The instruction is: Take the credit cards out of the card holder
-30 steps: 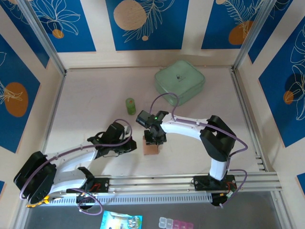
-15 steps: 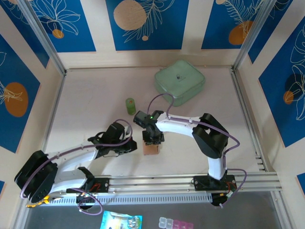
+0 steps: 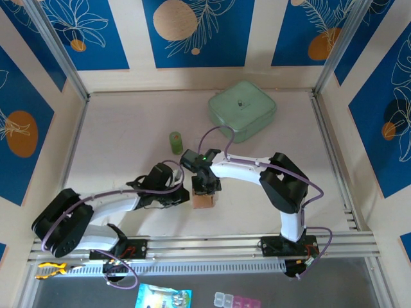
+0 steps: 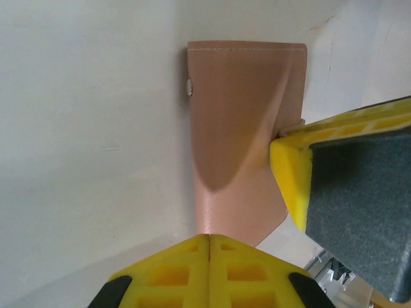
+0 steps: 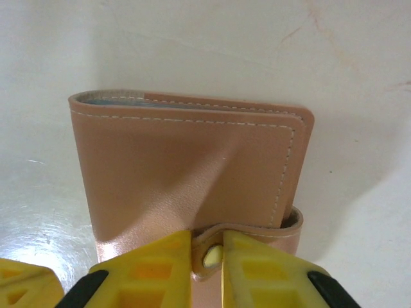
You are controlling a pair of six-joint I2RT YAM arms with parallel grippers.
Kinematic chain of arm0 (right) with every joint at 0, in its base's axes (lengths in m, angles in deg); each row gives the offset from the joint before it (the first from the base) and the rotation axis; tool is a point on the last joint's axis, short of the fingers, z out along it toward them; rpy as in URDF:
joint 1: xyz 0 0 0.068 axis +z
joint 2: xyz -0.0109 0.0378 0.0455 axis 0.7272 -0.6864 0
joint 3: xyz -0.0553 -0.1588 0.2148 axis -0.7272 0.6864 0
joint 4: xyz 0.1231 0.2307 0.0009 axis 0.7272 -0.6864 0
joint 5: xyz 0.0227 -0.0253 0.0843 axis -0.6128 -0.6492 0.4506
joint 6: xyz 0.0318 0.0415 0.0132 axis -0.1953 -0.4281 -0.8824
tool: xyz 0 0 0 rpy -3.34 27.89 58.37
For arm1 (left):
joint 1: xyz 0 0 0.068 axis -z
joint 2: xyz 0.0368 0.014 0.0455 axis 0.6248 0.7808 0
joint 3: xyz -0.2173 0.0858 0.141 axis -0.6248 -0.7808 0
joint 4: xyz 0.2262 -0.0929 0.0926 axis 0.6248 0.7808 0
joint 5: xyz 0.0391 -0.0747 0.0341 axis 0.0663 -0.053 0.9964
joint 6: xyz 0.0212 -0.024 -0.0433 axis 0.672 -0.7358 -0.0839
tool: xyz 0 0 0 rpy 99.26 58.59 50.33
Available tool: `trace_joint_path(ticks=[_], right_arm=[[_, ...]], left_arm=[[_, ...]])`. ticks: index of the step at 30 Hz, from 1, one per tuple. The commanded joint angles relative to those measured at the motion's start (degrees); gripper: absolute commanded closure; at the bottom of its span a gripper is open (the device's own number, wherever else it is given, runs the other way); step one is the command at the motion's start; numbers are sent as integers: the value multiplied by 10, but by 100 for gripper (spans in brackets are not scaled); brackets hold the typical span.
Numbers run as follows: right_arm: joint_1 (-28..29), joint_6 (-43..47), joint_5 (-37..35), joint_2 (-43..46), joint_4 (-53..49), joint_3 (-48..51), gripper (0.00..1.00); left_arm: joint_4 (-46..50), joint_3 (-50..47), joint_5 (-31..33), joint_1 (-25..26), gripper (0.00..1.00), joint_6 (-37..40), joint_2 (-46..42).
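Pinching the short closure tab (image 5: 209,255) of the small flat tan leather-like card holder (image 5: 186,167), your right gripper (image 5: 207,262) has its yellow fingers (image 5: 148,273) clamped on either side of the brassy snap. That grip looks chosen to pop the flap open. Your left gripper (image 4: 209,247) is clenched with nothing between its fingers. Its tips are close to the holder but not yet touching it, probably coming in as a brace so the holder cannot slide when the tab is pulled.

The holder lies folded shut on the pale table (image 3: 128,128), between the two arms and near their bases. Its skin is smooth, with pale stitching along the borders and rounded corners. A grey-blue sliver (image 5: 109,101) peeks from under the top edge. You cannot tell whether that is lining or one of the credit cards.
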Motion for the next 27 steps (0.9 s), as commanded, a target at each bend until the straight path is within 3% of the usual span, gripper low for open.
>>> trace_joint_path(ticks=[1,8,16,27], right_arm=[[1,-2,33,4,23,22,85],[-3,-3,32,29,32,37,88],[-8,1,-20,76,-14,32,78],[-31,1,-31,113,-10,86,77]], left_arm=[[-21,26,-16,5,100,-6,13],[-43,47,-23,15,100,-16,53],[-43,73,-16,26,100,-24,80],[-22,74,-8,26,100,-26,78]])
